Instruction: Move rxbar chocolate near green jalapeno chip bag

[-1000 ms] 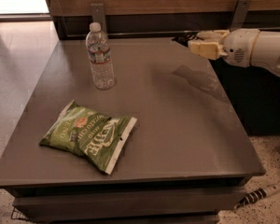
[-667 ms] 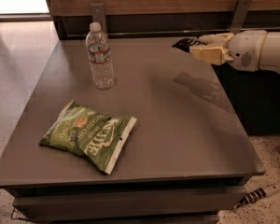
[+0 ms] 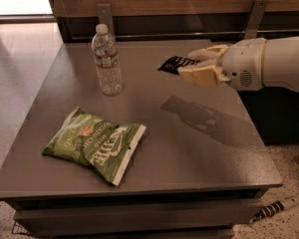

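The green jalapeno chip bag (image 3: 95,144) lies flat on the grey table (image 3: 189,153) at the front left. My gripper (image 3: 192,66) reaches in from the right, above the table's back right part. It is shut on the rxbar chocolate (image 3: 175,63), a small black wrapper with pale stripes that sticks out to the left of the cream fingers (image 3: 202,75). The bar is held in the air, well right of and behind the chip bag.
A clear plastic water bottle (image 3: 107,61) with a white cap stands upright at the table's back left. A wooden wall with two metal brackets runs behind the table. A striped cable (image 3: 274,209) lies on the floor at lower right.
My gripper has moved left over the table, carrying the rxbar chocolate with it. The chip bag and the bottle have not moved.
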Motion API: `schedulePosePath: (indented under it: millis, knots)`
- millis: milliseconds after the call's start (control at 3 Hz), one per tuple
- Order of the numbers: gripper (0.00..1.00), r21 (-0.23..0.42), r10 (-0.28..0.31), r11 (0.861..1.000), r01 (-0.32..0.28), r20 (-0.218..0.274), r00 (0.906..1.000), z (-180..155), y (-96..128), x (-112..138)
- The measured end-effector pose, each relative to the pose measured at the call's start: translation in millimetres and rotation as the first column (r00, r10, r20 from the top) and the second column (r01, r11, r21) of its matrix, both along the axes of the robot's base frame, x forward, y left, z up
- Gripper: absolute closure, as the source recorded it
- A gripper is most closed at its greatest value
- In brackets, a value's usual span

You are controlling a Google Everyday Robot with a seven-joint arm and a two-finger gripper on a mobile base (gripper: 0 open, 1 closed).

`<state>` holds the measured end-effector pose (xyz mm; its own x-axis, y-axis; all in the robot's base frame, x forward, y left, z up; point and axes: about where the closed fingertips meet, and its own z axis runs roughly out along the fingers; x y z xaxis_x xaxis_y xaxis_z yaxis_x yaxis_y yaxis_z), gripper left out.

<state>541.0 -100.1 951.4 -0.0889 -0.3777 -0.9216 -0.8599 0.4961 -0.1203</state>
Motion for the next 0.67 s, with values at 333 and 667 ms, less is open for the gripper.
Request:
schedulePosePath:
  millis: [333,667]
  knots:
    - [1.0,-0.03,0.038,0.999,-0.039,-0.028,0.9989,-4,36,-38]
    - [1.0,-0.036,0.03,0.999,-0.033,-0.087,0.9958,-25,57,-77]
